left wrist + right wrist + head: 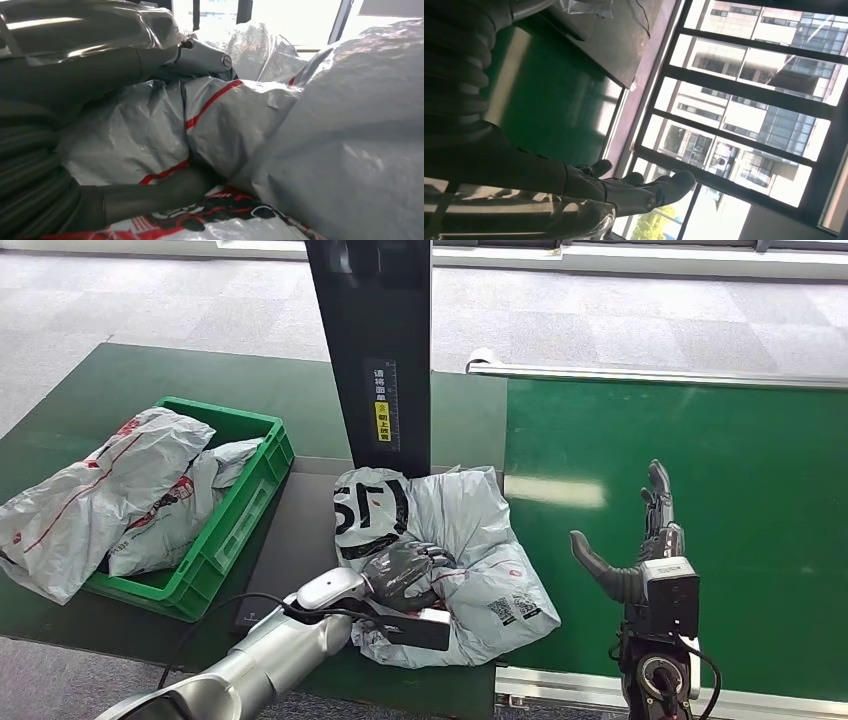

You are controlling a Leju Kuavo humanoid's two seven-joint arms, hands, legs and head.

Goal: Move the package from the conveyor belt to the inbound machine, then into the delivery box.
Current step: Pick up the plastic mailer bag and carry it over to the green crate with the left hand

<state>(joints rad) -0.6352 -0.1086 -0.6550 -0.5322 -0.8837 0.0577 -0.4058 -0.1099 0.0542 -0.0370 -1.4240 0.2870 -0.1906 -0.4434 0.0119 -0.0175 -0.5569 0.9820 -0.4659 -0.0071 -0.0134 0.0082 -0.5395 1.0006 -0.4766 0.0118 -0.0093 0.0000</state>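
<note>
Package (pixel 440 550) sits centre-lower frame on the machine platform (pixel 295 530), just below the upright post (pixel 372 350). Left hand (pixel 405 573) lies on the package's lower left part. Crate (pixel 225 530) is left of frame on the table (pixel 90 390), holding bags (pixel 100 490) that spill over its left rim. Conveyor belt (pixel 700 490) fills the right side; right hand (pixel 640 550) is over it, lower right, apart from the package.
</note>
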